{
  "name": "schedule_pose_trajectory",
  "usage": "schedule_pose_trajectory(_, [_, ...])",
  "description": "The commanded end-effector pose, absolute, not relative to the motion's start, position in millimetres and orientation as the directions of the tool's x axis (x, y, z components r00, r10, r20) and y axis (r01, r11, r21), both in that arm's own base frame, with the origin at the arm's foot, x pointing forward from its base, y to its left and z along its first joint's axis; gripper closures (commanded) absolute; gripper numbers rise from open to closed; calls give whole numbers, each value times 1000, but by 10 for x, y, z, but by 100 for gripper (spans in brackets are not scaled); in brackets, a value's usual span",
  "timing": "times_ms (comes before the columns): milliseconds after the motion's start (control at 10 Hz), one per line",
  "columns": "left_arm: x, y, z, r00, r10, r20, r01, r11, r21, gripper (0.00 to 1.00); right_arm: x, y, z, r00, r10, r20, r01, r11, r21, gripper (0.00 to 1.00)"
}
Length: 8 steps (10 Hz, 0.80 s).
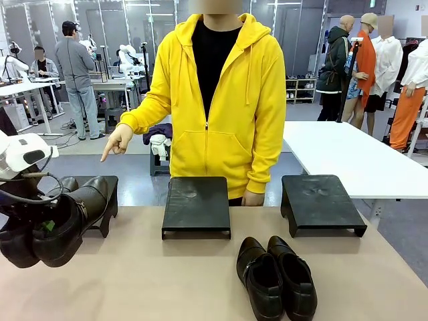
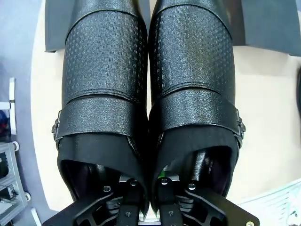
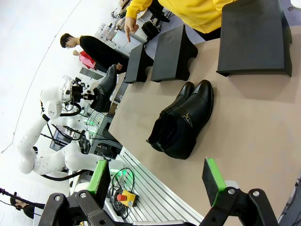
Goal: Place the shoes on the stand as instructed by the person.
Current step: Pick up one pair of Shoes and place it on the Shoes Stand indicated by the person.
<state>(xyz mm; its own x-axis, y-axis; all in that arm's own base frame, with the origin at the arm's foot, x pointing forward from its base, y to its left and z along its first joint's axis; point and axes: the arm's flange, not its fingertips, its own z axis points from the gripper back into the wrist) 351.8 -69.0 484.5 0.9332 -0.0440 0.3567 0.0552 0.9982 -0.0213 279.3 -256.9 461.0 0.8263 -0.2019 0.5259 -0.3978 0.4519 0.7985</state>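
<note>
Left gripper (image 2: pixel 146 188) clamps the glossy black leather shoe pair (image 1: pixel 67 221), toes toward the low black leftmost stand (image 1: pixel 110 190); right gripper (image 3: pixel 155 181) fingers apart.

The room is bright, with long ceiling lights (image 1: pixel 144 5) at the top of the front view. The shoes (image 1: pixel 275 277) on the table (image 1: pixel 134 281) shine with small white spots and drop soft, short shadows. In the left wrist view the held shoes (image 2: pixel 150 94) look sharp and gleam. The right wrist view bends at its edges, and its upper left is washed out white.
</note>
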Motion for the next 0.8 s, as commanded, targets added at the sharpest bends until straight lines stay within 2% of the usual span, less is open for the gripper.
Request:
schedule_pose_trajectory(0, [3519,-711,4915,929,-36,368,47,999,-22,100,2794,-2565,4616,816,-203,541,-415,445,793,0])
schedule_pose_trajectory(100, [3519,-711,4915,929,-36,368,47,999,-22,100,2794,-2565,4616,816,-203,541,-415,445,793,0])
schedule_pose_trajectory(200, [3516,-690,4831,934,-44,353,55,998,-21,92,2794,-2565,4616,816,-203,541,-415,445,793,0])
schedule_pose_trajectory(300, [3573,-692,4820,888,-29,460,12,999,38,92,2794,-2565,4616,816,-203,541,-415,445,793,0])
schedule_pose_trajectory(700, [4048,-482,4749,850,-35,525,-2,998,69,92,2794,-2565,4616,816,-203,541,-415,445,793,0])
